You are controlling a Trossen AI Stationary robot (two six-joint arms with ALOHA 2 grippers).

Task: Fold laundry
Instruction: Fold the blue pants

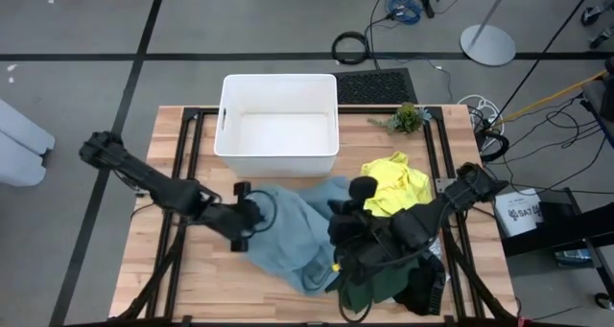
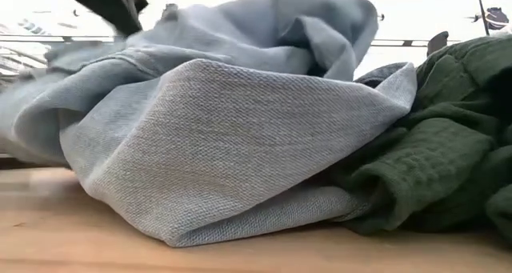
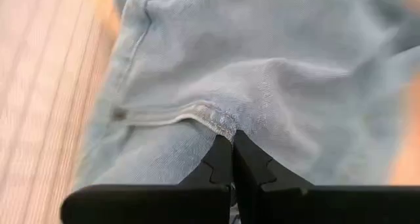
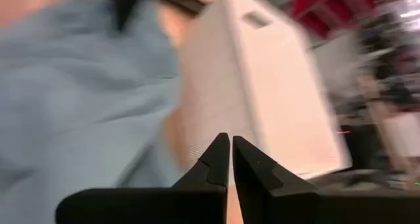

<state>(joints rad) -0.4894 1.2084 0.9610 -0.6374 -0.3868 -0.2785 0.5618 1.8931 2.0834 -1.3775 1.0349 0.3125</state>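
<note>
The laundry lies in a heap at the table's near middle and right. A light blue garment (image 1: 293,226) is partly spread crumpled on the wood, and it fills the low view (image 2: 224,145). A bright yellow cloth (image 1: 398,181), a dark green one (image 1: 379,284) and a black one (image 1: 422,291) lie to its right. My left gripper (image 1: 252,218) is shut on the blue garment's left side. My right gripper (image 1: 345,204) hangs shut above the heap with nothing between its fingers (image 4: 231,145). My left gripper pinches the light blue garment between its two fingers at a stitched seam edge (image 3: 220,119) on the garment's left side. The fingers come slanting down from the table's left. Much of the cloth's left part is lifted well above the table at the fingertips, while the rest lies on the table.
A white rectangular tub (image 1: 278,154) stands at the table's far middle, just beyond the blue garment. A small green plant (image 1: 410,118) sits at the far right. Bare wood (image 1: 182,279) lies at the near left.
</note>
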